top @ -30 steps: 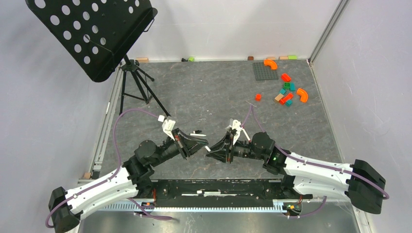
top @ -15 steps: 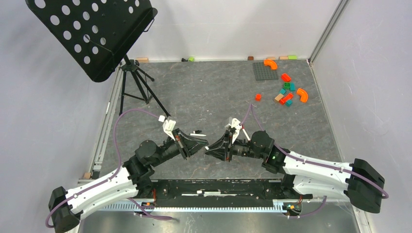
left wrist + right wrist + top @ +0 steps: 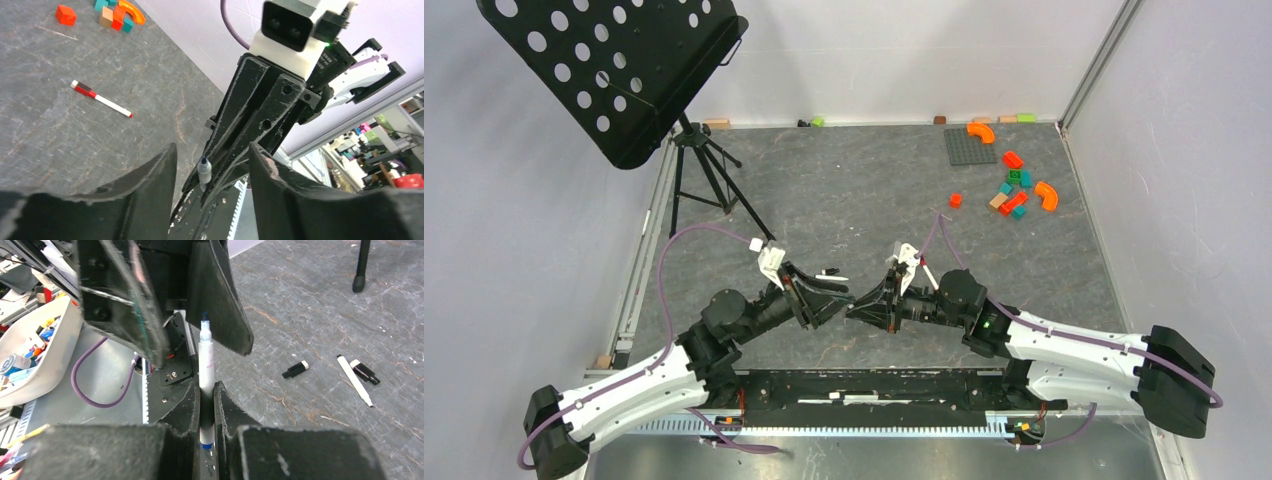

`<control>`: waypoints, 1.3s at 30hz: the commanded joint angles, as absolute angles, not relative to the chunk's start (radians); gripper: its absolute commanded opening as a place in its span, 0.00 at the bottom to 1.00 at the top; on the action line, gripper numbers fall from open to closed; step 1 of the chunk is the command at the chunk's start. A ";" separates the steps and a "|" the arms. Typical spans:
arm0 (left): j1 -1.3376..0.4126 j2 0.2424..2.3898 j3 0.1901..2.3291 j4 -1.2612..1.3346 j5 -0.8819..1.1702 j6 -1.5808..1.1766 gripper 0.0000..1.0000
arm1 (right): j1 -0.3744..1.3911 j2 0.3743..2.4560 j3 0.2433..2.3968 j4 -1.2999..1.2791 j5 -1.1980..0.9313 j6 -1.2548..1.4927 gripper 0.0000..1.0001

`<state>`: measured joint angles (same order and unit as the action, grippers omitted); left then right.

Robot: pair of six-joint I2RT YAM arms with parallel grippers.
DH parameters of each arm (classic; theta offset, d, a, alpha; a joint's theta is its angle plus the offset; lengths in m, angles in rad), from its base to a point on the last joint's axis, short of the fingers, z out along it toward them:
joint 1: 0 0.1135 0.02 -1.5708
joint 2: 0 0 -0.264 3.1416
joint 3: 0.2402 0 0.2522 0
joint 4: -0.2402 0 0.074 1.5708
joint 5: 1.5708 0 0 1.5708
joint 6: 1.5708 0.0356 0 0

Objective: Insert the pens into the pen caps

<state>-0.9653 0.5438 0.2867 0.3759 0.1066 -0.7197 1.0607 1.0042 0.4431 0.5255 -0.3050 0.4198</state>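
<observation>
My right gripper point(image 3: 206, 387) is shut on a white pen point(image 3: 206, 360) with a blue tip, which points up at the left gripper. My left gripper point(image 3: 212, 150) is open, its fingers standing either side of the pen's tip point(image 3: 204, 171) without touching it. In the top view both grippers point(image 3: 839, 292) point(image 3: 856, 305) meet tip to tip above the table's near middle. A white pen with a red end point(image 3: 100, 98) lies on the table. Another white pen point(image 3: 354, 373) lies beside a black pen cap point(image 3: 365, 372), with a second short black piece point(image 3: 295, 369) nearby.
Coloured toy blocks point(image 3: 1014, 190) and a grey baseplate point(image 3: 969, 146) lie at the back right. A black music stand point(image 3: 614, 70) on a tripod point(image 3: 709, 180) occupies the back left. A white bin of odds and ends point(image 3: 30, 355) sits off the table's near edge.
The left gripper was shut on the pen and has opened, letting it go. The right gripper has closed on the pen and holds it alone.
</observation>
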 commanded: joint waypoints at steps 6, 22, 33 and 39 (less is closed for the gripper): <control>-0.966 0.395 0.326 0.146 -0.021 -0.680 0.98 | 1.068 0.940 0.424 0.421 -0.106 0.404 0.00; -0.965 0.687 0.643 -0.589 -0.541 -0.722 1.00 | 1.068 0.809 0.366 0.211 0.203 0.438 0.00; -0.934 1.059 0.807 -0.705 -0.483 -0.688 0.94 | 1.068 0.741 0.352 0.155 0.270 0.438 0.00; -0.875 1.217 0.848 -0.667 -0.389 -0.636 0.78 | 1.068 0.734 0.345 0.143 0.260 0.439 0.00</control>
<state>-0.9031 1.1618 0.7971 -0.6800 -0.4397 -0.6903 1.0634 0.7521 0.3519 0.1436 0.2424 0.4332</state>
